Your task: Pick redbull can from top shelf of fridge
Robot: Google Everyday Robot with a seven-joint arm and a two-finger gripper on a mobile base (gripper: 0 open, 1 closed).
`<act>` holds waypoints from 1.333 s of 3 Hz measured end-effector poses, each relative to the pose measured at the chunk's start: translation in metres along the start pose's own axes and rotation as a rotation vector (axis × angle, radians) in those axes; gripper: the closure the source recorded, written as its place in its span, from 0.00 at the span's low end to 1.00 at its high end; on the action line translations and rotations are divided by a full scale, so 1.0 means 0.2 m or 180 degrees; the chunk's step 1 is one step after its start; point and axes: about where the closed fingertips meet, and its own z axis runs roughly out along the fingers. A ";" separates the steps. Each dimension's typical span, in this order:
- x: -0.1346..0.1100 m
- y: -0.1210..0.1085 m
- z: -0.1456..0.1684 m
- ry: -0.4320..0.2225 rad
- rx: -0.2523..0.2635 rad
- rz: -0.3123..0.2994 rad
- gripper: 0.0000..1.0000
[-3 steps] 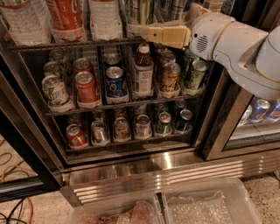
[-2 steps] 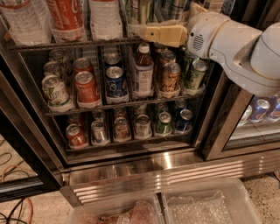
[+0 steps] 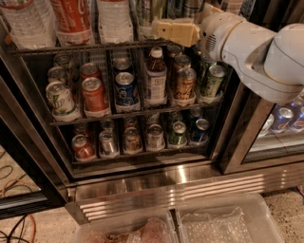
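Observation:
The fridge (image 3: 142, 187) stands open in front of me, with wire racks of drinks. The top shelf (image 3: 71, 48) runs along the upper edge of the view and holds a water bottle (image 3: 26, 21), a cola bottle (image 3: 71, 19), a white bottle (image 3: 114, 19) and tall cans. A slim silver can with dark panels (image 3: 192, 6), cut off by the view's top edge, looks like the redbull can. My gripper (image 3: 156, 29), beige, on a white arm (image 3: 256, 52), points left at the shelf's front rail, just below and in front of the tall cans. It holds nothing that I can see.
The two lower racks hold short soda cans and a small bottle (image 3: 156, 76). A dark door frame (image 3: 240, 137) stands right of the opening, with more cans (image 3: 285, 118) behind glass. Clear plastic bins (image 3: 223, 223) sit on the floor. Cables (image 3: 19, 190) lie at the lower left.
The gripper has shifted slightly left in the view. The drinks have not moved.

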 end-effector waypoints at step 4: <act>-0.01 -0.05 0.01 0.0063 0.0210 0.0059 0.04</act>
